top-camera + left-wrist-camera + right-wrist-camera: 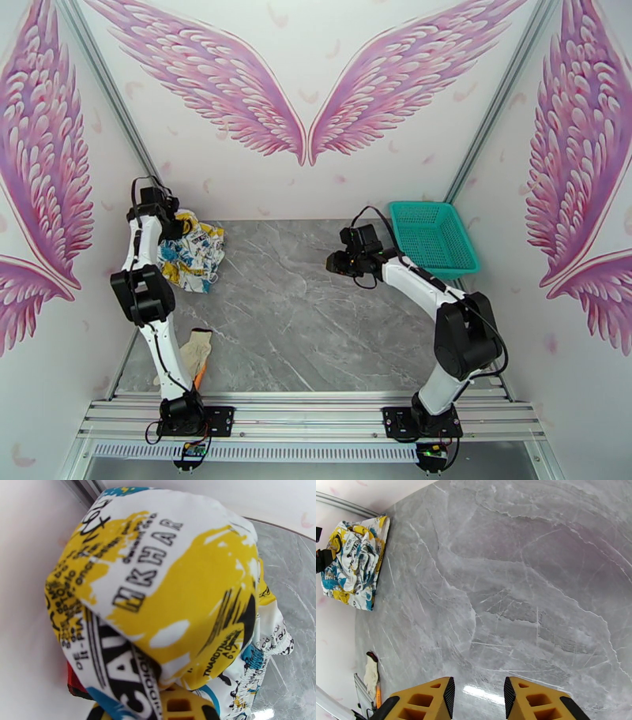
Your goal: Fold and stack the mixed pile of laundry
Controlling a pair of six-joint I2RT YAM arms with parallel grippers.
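**Top view**
- My left claw (174, 223), upper left, sat at the far edge of the white garment (193, 253). It was clamped on the cloth, I judged, to lift it clear for spreading.
- My right claw (338, 263), centre, hung over the bare table (300, 339). I judged it was kept free to take a second corner.
- The basket (430, 235) stood at right and the glove (196, 347) lay at lower left. Neither belonged to the job.

**Left wrist**
- The white garment (177, 590) was bunched across most of the frame and gathered down onto my yellow finger (179, 705) at the bottom edge.
- Writing:
  - Block capitals at upper centre read roughly "MKHAR".
  - Large white letters at lower left began "CA".
  - Small capitals at lower right resembled "TNARDTNAS", though I was not sure of them.
- A red-and-black sliver showed at lower left, likely the check shirt (74, 683) under the garment. None of its lettering showed.

**Right wrist**
- My right claw (478, 696), at the bottom edge, had its fingers apart with nothing between them.
- The white garment (353, 567) lay at upper left against the wall. Its print was too small to read.
- The glove (370, 673) lay at lower left.
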